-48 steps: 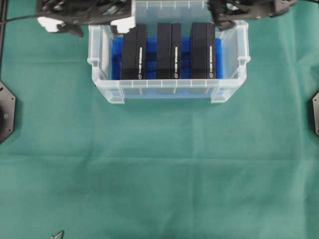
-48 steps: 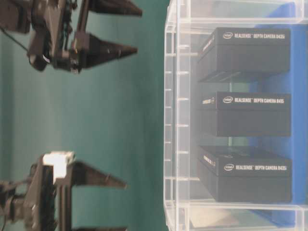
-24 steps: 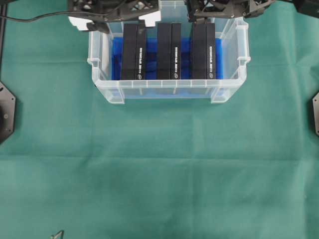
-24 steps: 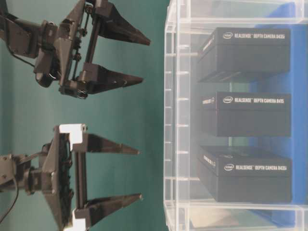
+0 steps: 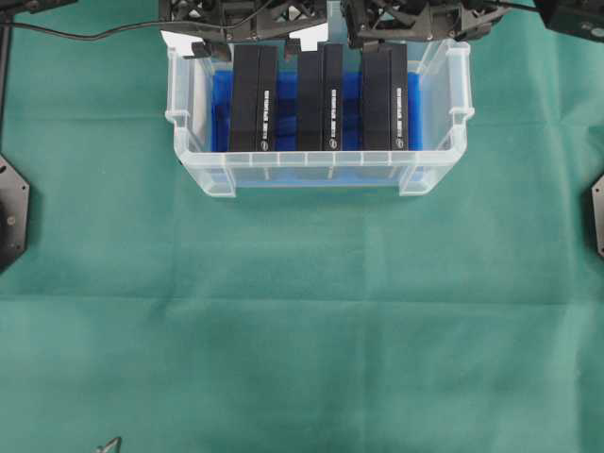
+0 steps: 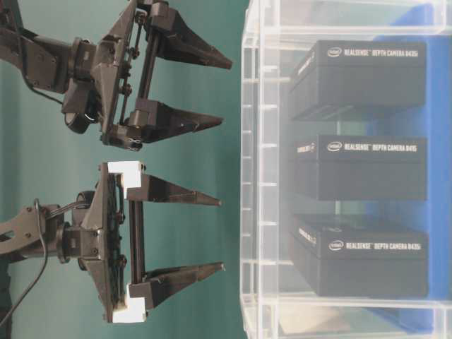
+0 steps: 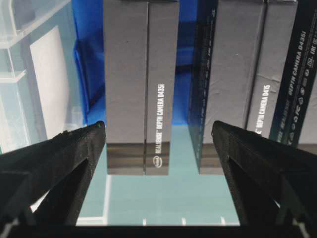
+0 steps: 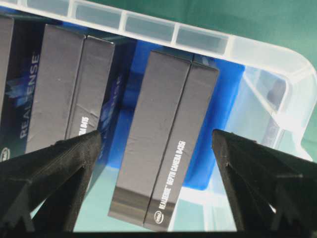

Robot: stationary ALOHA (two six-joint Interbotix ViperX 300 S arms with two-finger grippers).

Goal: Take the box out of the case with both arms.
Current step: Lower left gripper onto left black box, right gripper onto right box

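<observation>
**A:** On the green cloth point(image 5: 302, 321), near the far edge, sits the case point(image 5: 319, 172), a clear tub with a blue sheet point(image 5: 221, 109) on its floor. What is inside?

**B:** Three black boxes standing on edge, side by side: the left box point(image 5: 253, 99), the middle box point(image 5: 320, 97) and the right box point(image 5: 384, 97). Narrow gaps of blue show between them.

**A:** And around the tub?

**B:** A dark mounting plate point(image 5: 11, 212) at the left edge of the overhead view and another at the right edge, both well apart from the case. A black cable point(image 5: 85, 34) runs across the cloth at top left.

**A:** What stands in the way of the boxes?

**B:** Only the tub's walls and rim. From table level both grippers are still short of the rim.

**A:** The fingers?

**B:** The left gripper point(image 7: 158, 136) has its jaws spread wide, straddling the left box without touching it. The right gripper point(image 8: 157, 141) is likewise wide apart, framing the right box, holding nothing.

**A:** Compared with a second ago?

**B:** Both arms have moved in. In the overhead view they sat out past the tub's far corners; now they are over its far rim, above the box ends. At table level, the fingertips have advanced towards the rim. The boxes and case have not shifted.
</observation>
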